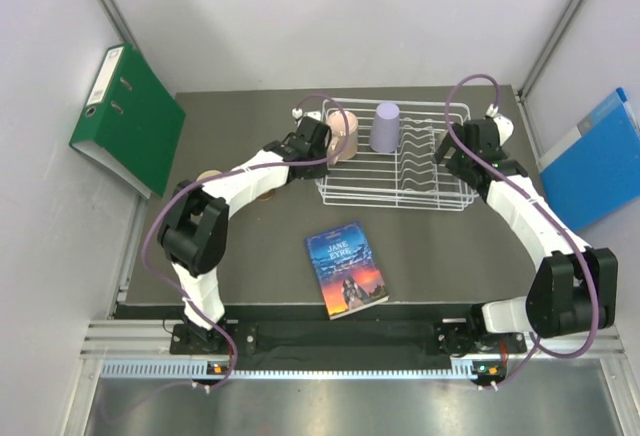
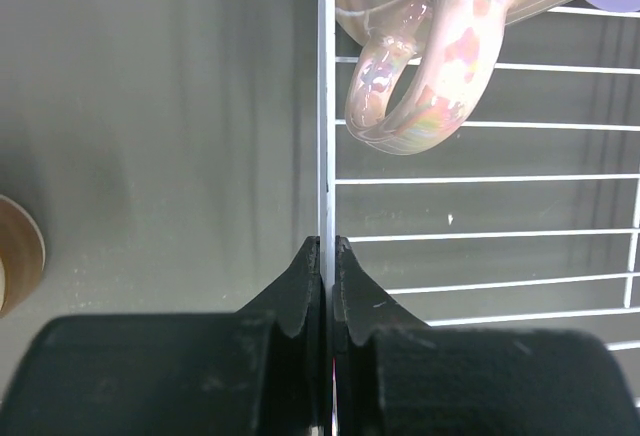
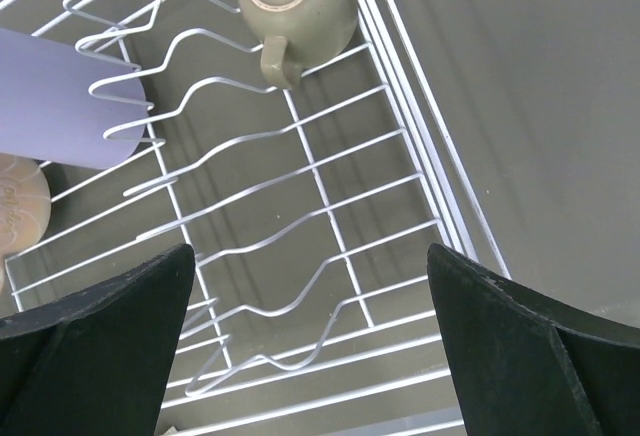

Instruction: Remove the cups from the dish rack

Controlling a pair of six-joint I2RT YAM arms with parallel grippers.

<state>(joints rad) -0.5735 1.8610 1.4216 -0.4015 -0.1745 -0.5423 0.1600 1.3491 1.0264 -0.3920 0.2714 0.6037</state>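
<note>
The white wire dish rack (image 1: 400,188) stands at the back of the table. In it are a lilac tumbler (image 1: 385,126), upside down, and a pale peach handled mug (image 1: 345,134) at its left end. My left gripper (image 1: 321,152) is shut on the rack's left rim wire (image 2: 325,106), and the peach mug's handle (image 2: 410,96) lies just beyond its fingertips. My right gripper (image 3: 310,296) is open and empty above the rack's right half. A beige-olive handled mug (image 3: 296,1) sits in the rack's corner ahead of it. The lilac tumbler (image 3: 50,96) is to its left.
A tan-brown cup (image 2: 15,266) stands on the table left of the rack, partly under my left arm (image 1: 266,194). A paperback book (image 1: 346,269) lies at the front middle. A green binder (image 1: 125,116) leans at the left wall and a blue folder (image 1: 595,161) at the right.
</note>
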